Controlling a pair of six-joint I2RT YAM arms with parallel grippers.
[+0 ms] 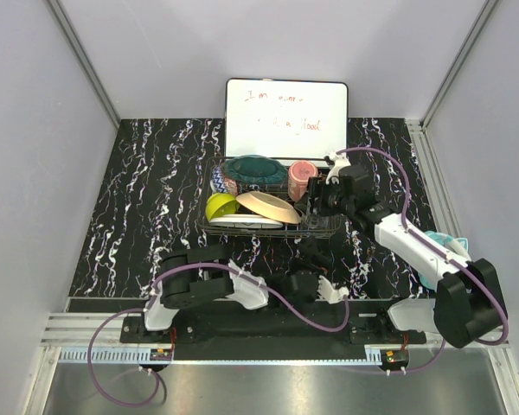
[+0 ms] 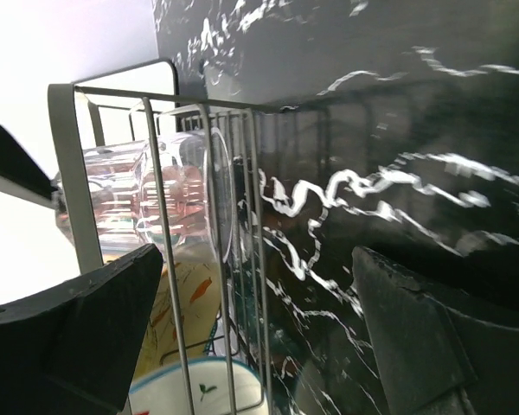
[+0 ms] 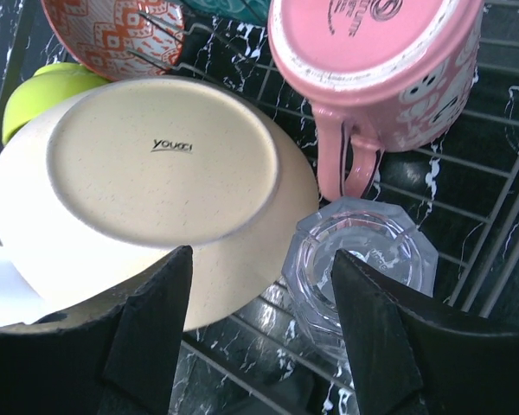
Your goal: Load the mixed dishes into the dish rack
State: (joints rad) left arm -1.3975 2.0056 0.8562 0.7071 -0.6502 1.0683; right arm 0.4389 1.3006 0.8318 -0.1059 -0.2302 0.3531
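Black, white-veined table (image 1: 130, 216) inside grey walls (image 1: 156, 52); whiteboard (image 1: 285, 105) at 12 o'clock of rack (image 1: 268, 232). In rack: dishes. Right gripper (image 1: 320, 197) over its 3 o'clock end, partly open, holding nothing. Left gripper (image 1: 329, 290) at rack's 6 o'clock, spread wide, empty. Only in wrist views: glass (image 3: 359, 259), standing by mug (image 3: 381, 60) and peach plate (image 3: 156, 173); overhead, hidden under right gripper.
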